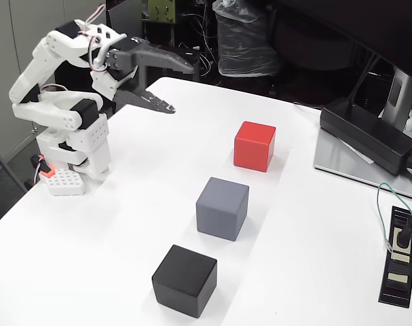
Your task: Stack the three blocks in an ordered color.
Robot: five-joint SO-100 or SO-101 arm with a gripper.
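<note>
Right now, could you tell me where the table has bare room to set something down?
Bare stretches: the table left of the red block, grey block and black block, below the open gripper; also between that diagonal row and the power strip. Crowded: the right edge, by the power brick and cables.

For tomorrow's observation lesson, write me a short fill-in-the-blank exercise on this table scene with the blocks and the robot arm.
1. The block between the red block and the black block is ____.
2. The block farthest from the camera is ____.
3. No block is stacked; all three rest on the white ____.
4. The claw holds nothing and its two fingers are spread ____.

Missing words: grey; red; table; open
</note>
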